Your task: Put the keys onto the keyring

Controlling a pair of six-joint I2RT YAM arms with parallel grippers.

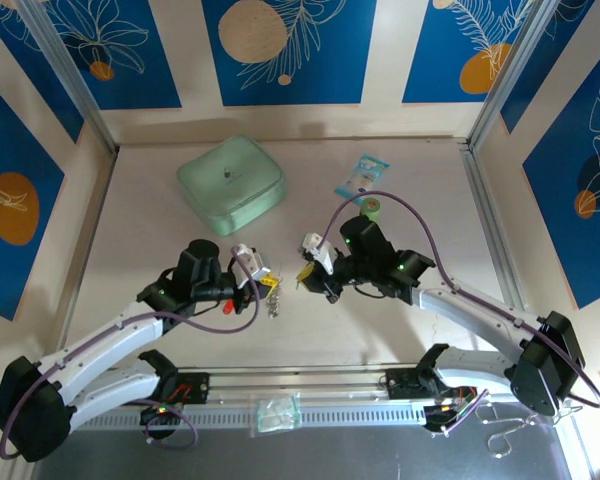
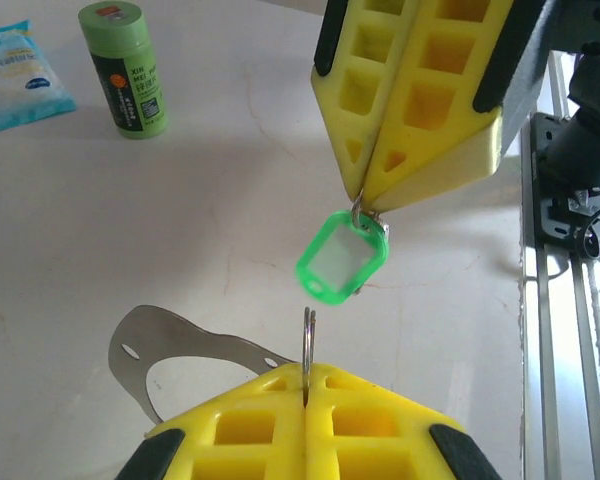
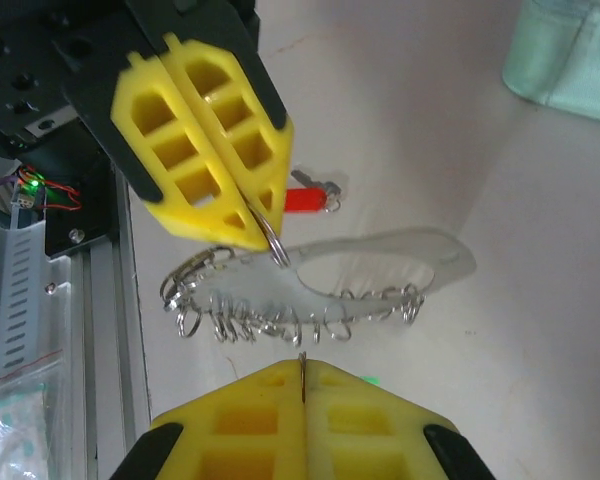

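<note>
Left gripper (image 2: 307, 372) pinches, seemingly, the keyring (image 2: 180, 335), right gripper (image 2: 368, 205) the green key (image 2: 340, 262), above a pale tabletop (image 1: 140, 250) between blue-patterned walls (image 1: 290, 50)

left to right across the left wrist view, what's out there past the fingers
blue-and-white packet → green cylinder → green key → metal rail

we are seeing the green key (image 2: 342, 262), a tiny tag with a clear window, hanging above the table by its small metal loop from the right gripper (image 2: 365, 205). the red key (image 3: 305, 198) is lying flat just beside the keyring (image 3: 420, 248), a thin pale hoop hanging from the left gripper with silvery rings fringing one edge.
</note>
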